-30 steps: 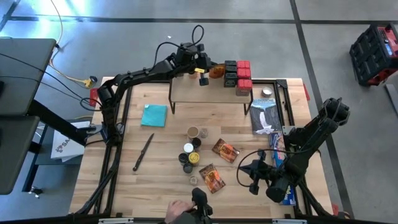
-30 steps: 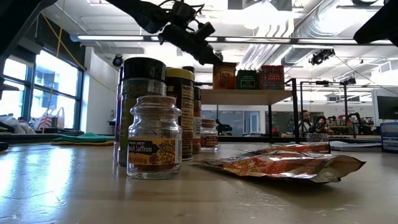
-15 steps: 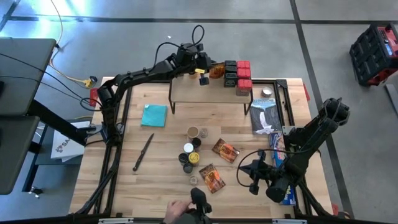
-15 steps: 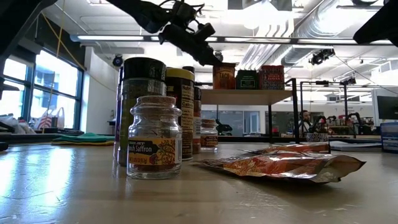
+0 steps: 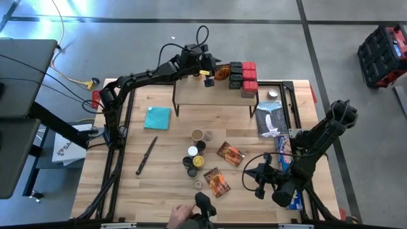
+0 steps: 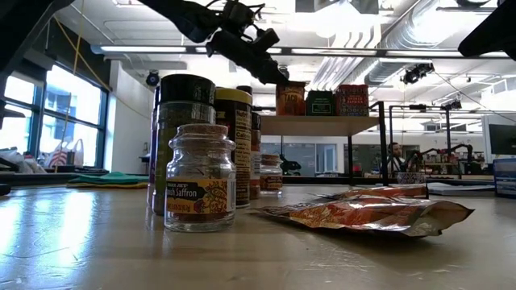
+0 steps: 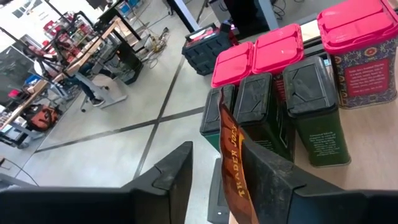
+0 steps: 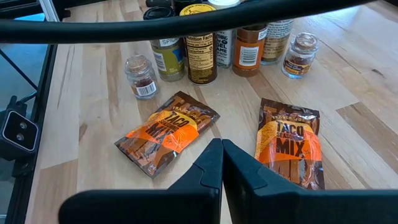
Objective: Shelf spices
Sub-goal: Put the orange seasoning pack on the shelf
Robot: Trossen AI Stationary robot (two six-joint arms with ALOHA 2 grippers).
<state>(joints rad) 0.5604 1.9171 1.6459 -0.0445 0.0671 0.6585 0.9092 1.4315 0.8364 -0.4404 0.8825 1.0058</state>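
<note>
The shelf (image 5: 213,93) stands at the table's far middle, with red and dark boxes (image 5: 243,76) on its right far corner. My left gripper (image 5: 212,69) is open at the far edge of the shelf top, beside those boxes. An orange-brown packet (image 7: 231,163) stands on edge between its fingers, next to the dark boxes (image 7: 273,109). Several jars (image 5: 196,156) and two more packets (image 5: 230,152) (image 5: 216,181) lie on the table's middle. My right gripper (image 5: 257,173) is shut and hovers over the near right part of the table, just short of the packets (image 8: 166,134) (image 8: 289,140). My left gripper has the packet's upper edge (image 7: 229,134) between its open fingers, which come level from the table's left. The packet lies against the inner side of one finger (image 7: 273,177), and a gap shows between it and the other. It stands upright, and its lower end is hidden.
A teal cloth (image 5: 158,117) and a black knife (image 5: 146,156) lie left of the jars. A printed box (image 5: 270,119) and a long blue box (image 5: 284,159) lie along the right edge. A person's hand (image 5: 184,213) is at the near edge. The nearest jars (image 6: 199,177) block much of the low view.
</note>
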